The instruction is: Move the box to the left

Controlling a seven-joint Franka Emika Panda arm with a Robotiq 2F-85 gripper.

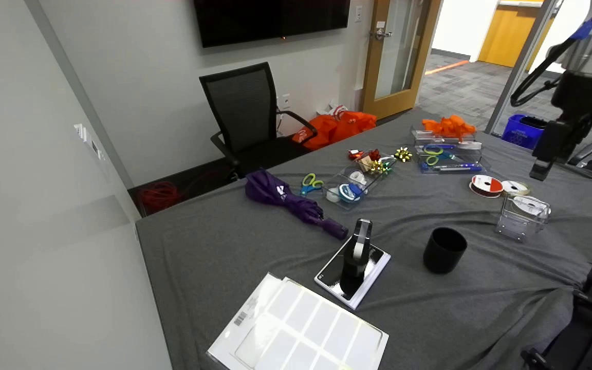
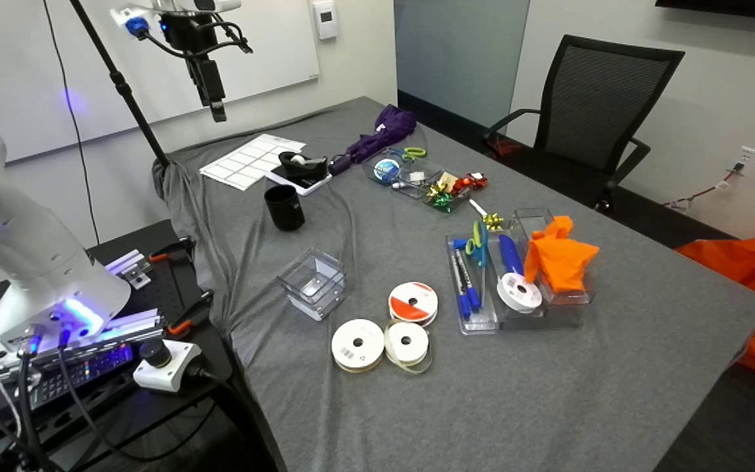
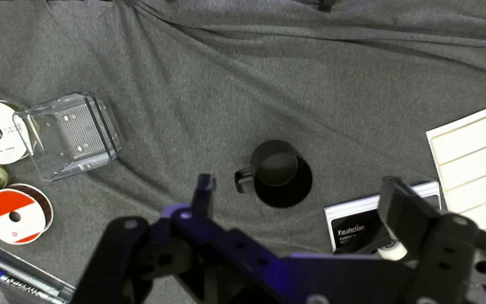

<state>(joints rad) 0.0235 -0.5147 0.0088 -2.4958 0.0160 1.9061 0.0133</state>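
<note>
Three ribbon spools (image 3: 14,228) crowd the clear box (image 3: 80,131): in the wrist view they lie at seven, eight and nine o'clock from it, and its rim overlaps the nearest from up there. Whether box and spool touch, I can't tell. From twelve round to two o'clock the way is open, bare cloth (image 3: 209,105) creased in long folds, and more of it runs at three o'clock as far as a black mug (image 3: 283,185), whose handle points back at the box. In an exterior view the edge of the surface (image 2: 548,406) comes at nine o'clock from the box, on the side of the white robot arm (image 2: 50,255); at three o'clock, past a spool, sits a clear organiser (image 2: 551,321) with pens (image 2: 466,285) and scissors (image 2: 479,249).

Farther out there, a tape dispenser (image 2: 302,169) rests on a black-and-white box (image 2: 317,187) at twelve o'clock, label sheets (image 2: 250,160) lie at eleven and a purple umbrella (image 2: 384,134) at one. Beyond the surface stands a black mesh chair (image 2: 603,111).

The pincer (image 3: 298,190) hangs above the cloth, well apart from the box, between three and four o'clock in the wrist view, its fingers spread wide.

As for the box, it's see-through and squarish, standing upright, greyed by the cloth showing through, with two dark lines across it, a finely ribbed base and small bright glints.
</note>
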